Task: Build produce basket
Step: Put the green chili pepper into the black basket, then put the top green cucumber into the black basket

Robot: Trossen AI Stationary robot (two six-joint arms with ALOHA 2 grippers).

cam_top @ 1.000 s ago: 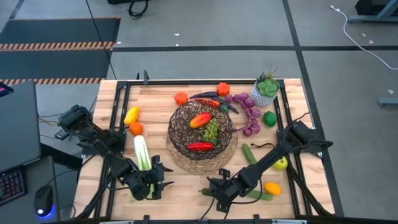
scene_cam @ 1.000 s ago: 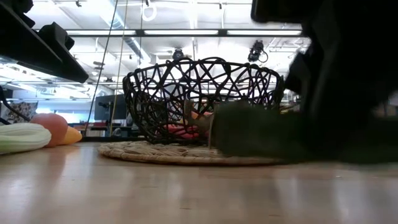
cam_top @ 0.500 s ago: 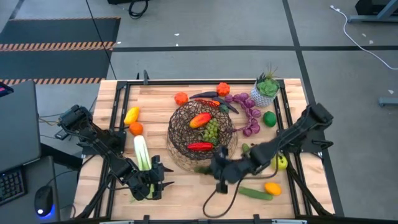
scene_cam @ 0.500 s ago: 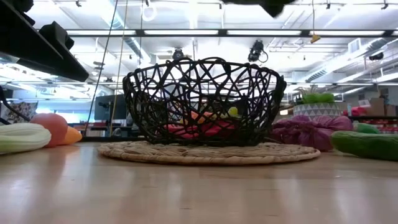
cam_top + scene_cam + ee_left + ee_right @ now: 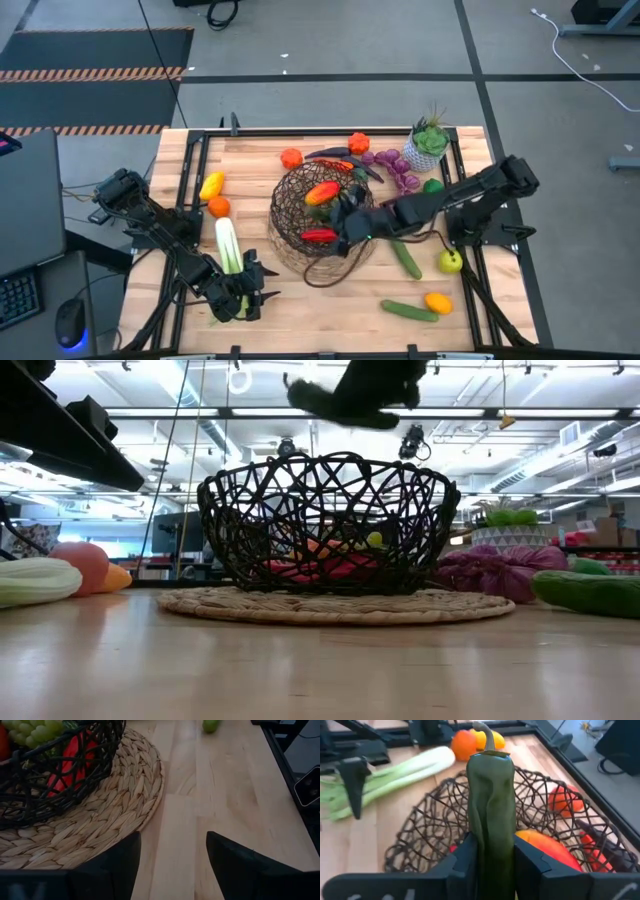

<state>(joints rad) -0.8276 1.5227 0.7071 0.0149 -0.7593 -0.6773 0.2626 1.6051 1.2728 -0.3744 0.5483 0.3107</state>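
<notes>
Produce is lying partly inside the basket (image 5: 322,222) and partly scattered across the table (image 5: 310,305); the right gripper (image 5: 492,851) is hanging over the basket's open top, its fingers pinching a dark green pepper (image 5: 490,810) whose stem is pointing away from the wrist; red and orange peppers and green grapes (image 5: 35,731) are sitting in the basket beneath; the left gripper (image 5: 172,855) is waiting near the table's front edge beside the leek (image 5: 229,245), fingers spread and holding nothing.
</notes>
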